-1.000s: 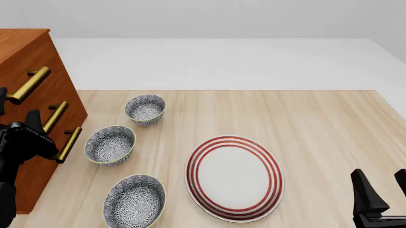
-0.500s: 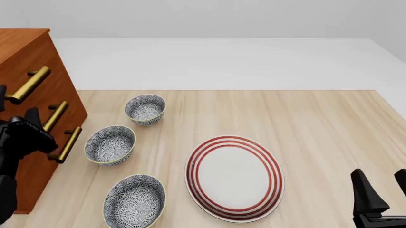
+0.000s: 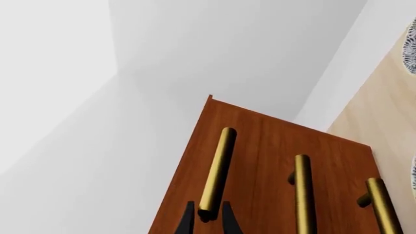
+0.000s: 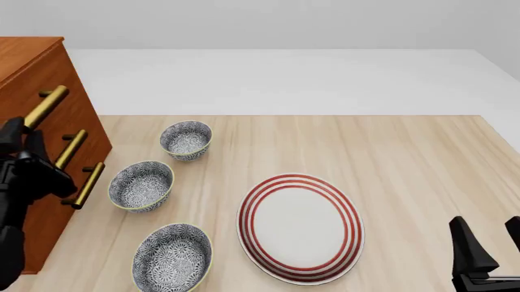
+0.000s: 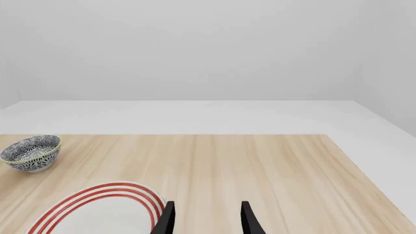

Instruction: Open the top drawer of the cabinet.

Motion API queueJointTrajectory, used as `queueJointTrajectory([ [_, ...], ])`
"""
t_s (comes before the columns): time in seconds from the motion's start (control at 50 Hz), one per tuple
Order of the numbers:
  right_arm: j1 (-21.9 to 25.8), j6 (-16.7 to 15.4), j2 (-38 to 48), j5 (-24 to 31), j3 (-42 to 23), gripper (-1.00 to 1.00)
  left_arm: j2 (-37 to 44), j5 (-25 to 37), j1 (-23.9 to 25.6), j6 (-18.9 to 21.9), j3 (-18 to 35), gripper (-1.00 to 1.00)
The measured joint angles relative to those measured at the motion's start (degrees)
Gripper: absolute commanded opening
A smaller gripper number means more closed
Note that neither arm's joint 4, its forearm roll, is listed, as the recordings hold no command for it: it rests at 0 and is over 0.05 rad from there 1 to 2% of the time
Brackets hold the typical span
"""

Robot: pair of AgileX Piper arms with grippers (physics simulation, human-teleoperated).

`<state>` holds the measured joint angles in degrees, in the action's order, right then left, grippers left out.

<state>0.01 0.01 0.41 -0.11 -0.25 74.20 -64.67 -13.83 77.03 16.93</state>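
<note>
Cabinet [image 4: 45, 121] standing at the left edge of the bench [image 4: 406, 170], reddish-brown, three brass bar handles on its front. Top drawer [image 3: 260, 141] uppermost in it, just starting to come out. Top drawer's handle [image 3: 217, 170] seen in the left wrist view with its near end lying between the two dark fingers [image 3: 187, 222] of the left tool [image 3: 206, 222]; jaws standing narrowly apart on either side of the bar, contact with the brass not possible to confirm. Left tool [image 4: 18, 141] in the front view positioned against the cabinet front at the lower end of that top handle, arm body partly covering the drawer fronts below. Middle handle [image 4: 72, 149] and lowest handle [image 4: 87, 184] both free of the tool. Three patterned bowls in a row along the bench beside the cabinet: far bowl [image 4: 186, 139], middle bowl [image 4: 142, 185], near bowl [image 4: 172, 257] at the near edge. Red-ringed plate [image 4: 301, 228] lying flat toward the near edge, around mid-bench, well apart from the cabinet. Right tool [image 4: 486, 252] at the near right corner of the bench, jaws apart, empty, just beside the plate's rim in the right wrist view [image 5: 206, 219].
</note>
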Motion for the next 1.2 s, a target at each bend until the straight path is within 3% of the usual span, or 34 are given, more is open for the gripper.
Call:
queueJointTrajectory([
  [1.2,0.0,0.0,0.0,0.0,0.0,1.0,-3.1,2.6,6.3,3.0,-1.3,-1.0],
])
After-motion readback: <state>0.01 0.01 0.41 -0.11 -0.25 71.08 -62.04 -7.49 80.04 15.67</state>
